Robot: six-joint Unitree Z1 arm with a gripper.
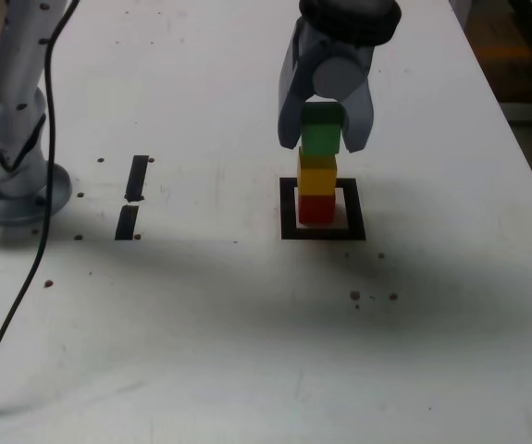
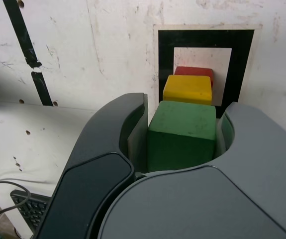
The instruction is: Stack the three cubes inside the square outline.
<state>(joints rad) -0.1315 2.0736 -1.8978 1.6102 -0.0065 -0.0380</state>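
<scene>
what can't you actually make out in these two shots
- Whether the green cube rests on the yellow cube: gripper fingers flank it in the exterior view.
- Red cube: mostly hidden behind the yellow in the wrist view.
- Square outline: near side covered by cubes and gripper there.

Exterior cam looks down across the tabletop (image 1: 432,370) from the front; wrist cam peers straight down, close. Both catch the square outline (image 1: 289,208).
</scene>
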